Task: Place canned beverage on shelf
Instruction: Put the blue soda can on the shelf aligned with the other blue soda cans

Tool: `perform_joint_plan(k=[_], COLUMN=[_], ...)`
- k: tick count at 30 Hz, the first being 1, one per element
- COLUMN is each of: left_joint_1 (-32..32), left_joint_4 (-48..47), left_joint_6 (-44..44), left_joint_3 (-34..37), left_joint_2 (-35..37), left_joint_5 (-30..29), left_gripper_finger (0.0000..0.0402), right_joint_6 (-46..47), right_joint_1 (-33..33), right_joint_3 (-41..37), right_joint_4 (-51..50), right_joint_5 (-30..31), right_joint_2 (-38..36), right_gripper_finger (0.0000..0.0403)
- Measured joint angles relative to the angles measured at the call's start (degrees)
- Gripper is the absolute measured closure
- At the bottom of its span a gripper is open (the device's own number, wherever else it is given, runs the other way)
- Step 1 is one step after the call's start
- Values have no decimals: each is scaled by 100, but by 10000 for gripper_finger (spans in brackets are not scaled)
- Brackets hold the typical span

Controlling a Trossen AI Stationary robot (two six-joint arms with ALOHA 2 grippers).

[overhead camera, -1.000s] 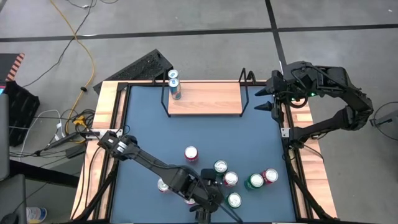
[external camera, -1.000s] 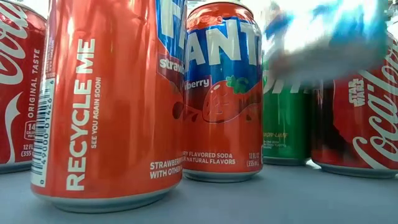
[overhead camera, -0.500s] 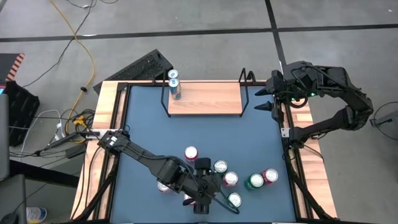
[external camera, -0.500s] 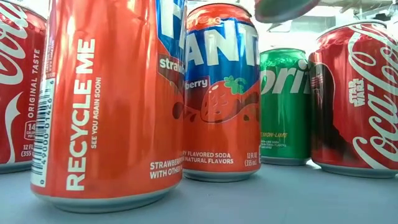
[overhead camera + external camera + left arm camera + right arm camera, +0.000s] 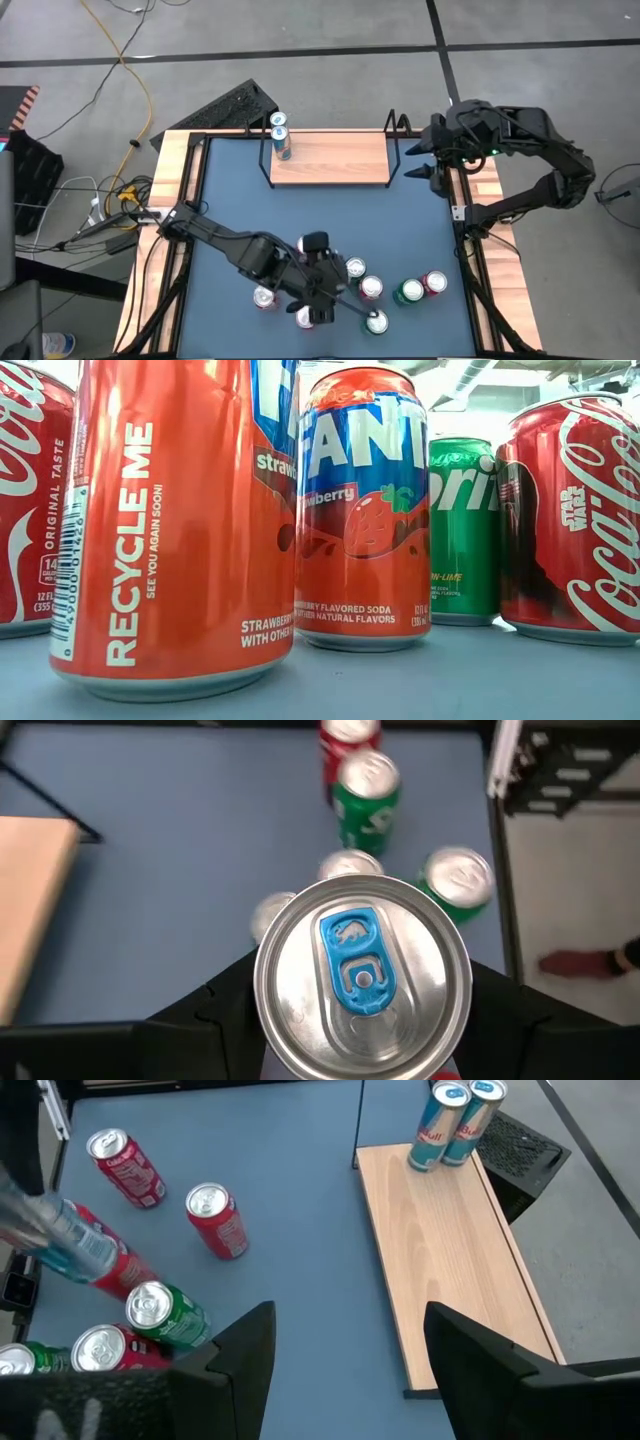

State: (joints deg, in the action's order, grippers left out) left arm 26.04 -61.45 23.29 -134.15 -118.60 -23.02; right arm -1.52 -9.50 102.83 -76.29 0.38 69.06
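The can (image 5: 362, 982) sits clamped in the left end effector (image 5: 362, 1020), its silver lid with a blue pull tab facing the wrist camera and a dark finger (image 5: 215, 1010) pressed on each side. In the high view this end effector (image 5: 316, 250) is over the near half of the bench (image 5: 230, 200), close to the cluster of loose cans. In the right wrist view the held can (image 5: 72, 1240) shows as a slim blue-and-silver blur, lifted above the red cans.

The shelf (image 5: 330, 157), a light-wood board with black wire frames at its ends, stands at the far edge of the bench, well apart from the held can. 2 slim blue-and-silver cans (image 5: 280, 135) stand upright at its left end, touching or nearly so; the rest of the board is bare.

On the blue surface below the left arm are several upright cans: a red one (image 5: 265, 297), silver-topped ones (image 5: 371, 288), a green one (image 5: 408, 292) just beside a red one (image 5: 435, 283), and another green one (image 5: 377, 322) nearest the front. The low view shows orange strawberry soda cans (image 5: 362, 510), a green can (image 5: 462, 530) and red cola cans (image 5: 575, 520) standing close together.

The right end effector (image 5: 420, 160) waits just beside the right end of the shelf, its fingers (image 5: 245, 1355) standing apart with nothing between them.
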Motion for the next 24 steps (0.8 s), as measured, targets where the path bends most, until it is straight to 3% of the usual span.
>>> perform_joint_plan(k=[7, 13, 17, 24], left_joint_1=[-306, -933, -1508, -2567], left_joint_4=[-1139, -2708, -2668, -2270], left_joint_6=[949, 1786, 835, -973], left_joint_3=[-7, 60, 118, 136], left_joint_2=[509, 951, 1112, 1277], left_joint_5=[-939, -1051, -962, -321], left_gripper_finger=[184, 184, 184, 184], right_joint_6=[0, -8, 2, 239], right_joint_1=[0, 0, 0, 0], right_joint_3=[2, 2, 2, 2], right_joint_4=[-2, -1, 0, 98], right_joint_5=[2, 104, 426, 472], right_joint_2=[22, 30, 76, 64], right_gripper_finger=[163, 163, 163, 163])
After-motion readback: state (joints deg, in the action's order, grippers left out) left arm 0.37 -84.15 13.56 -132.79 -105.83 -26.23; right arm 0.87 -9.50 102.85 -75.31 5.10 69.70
